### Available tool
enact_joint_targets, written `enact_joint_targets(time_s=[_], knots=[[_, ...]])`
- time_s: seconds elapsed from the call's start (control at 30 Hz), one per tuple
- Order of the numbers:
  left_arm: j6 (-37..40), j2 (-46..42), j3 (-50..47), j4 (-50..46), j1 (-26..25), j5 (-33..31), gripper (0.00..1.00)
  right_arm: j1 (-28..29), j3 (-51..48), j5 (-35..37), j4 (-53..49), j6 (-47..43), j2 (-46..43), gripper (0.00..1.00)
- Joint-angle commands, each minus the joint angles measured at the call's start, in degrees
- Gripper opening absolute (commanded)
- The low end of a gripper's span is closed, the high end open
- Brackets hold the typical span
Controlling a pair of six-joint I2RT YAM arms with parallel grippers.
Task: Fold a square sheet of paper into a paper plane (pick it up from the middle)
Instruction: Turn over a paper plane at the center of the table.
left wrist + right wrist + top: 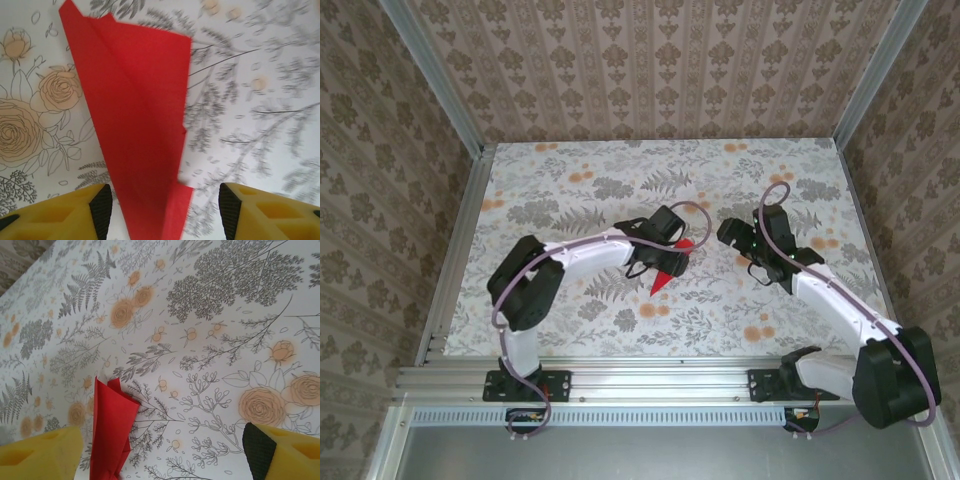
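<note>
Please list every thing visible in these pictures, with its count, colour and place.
paper plane: one, bright red, pointed, table centre, between the left gripper's fingers.
table: one, white with grey and orange flowers, middle.
walls: three, beige patterned, around the table.
metal rail: one, silver, near edge.
arms: two, white and black, bolted to the rail.
left gripper: one, yellow with black pads, open, over the plane.
right gripper: one, same colours, open, right of the plane.

A floral table covering [570, 170] of grey ferns and orange roses lies evenly lit. Beige damask wallpaper [650, 60] rises at 9, 12 and 3 o'clock. Aluminium rails [650, 378] run along 6 o'clock.
</note>
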Motion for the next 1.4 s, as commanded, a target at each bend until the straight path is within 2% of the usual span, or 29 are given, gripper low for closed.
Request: enact_joint_targets(time_s=[0.0,0.03,0.1,0.2,0.3,0.4,0.6,0.9,1.17,1.37], knots=[[0.7,3.1,3.9,-5.5,0.0,-4.3,0.57,-0.3,-1.0,2.6,-2.1,0.0,-1.9,0.86],[0.4,3.8,4.7,-6.1,0.1,-4.9,0.55,-0.4,-1.2,2.6,-2.2,0.1,-2.1,0.86],[-0.5,4.8,6.0,-7.0,0.7,-5.1,0.39,-0.3,-1.5,2.3,-2.2,0.2,-2.2,0.86],[-2.2,3.4,5.0,-4.7,2.0,-1.6,0.21,-0.4,-1.7,1.6,-2.2,0.2,-2.0,0.86],[-4.6,1.2,3.3,-1.2,4.1,4.7,0.11,-0.3,-1.6,-0.1,-1.9,0.0,-1.2,0.85],[-7.9,-1.2,0.0,4.3,6.8,12.2,0.05,0.0,-1.2,-2.1,-2.2,-0.5,0.3,0.83],[-17.9,-3.8,-8.6,18.4,12.2,23.1,0.01,4.2,1.1,-4.2,-3.4,-0.6,5.1,0.75],[-30.5,-4.0,-18.8,33.2,14.4,23.6,0.02,14.4,4.9,-5.8,2.3,3.6,15.0,0.71],[-30.5,-5.7,-21.6,35.1,15.0,24.4,0.11,19.3,11.3,-7.4,2.7,4.0,23.4,0.57],[-30.4,-5.8,-22.9,36.6,15.4,25.7,0.09,20.3,12.6,-7.5,4.4,5.4,25.8,0.40]])
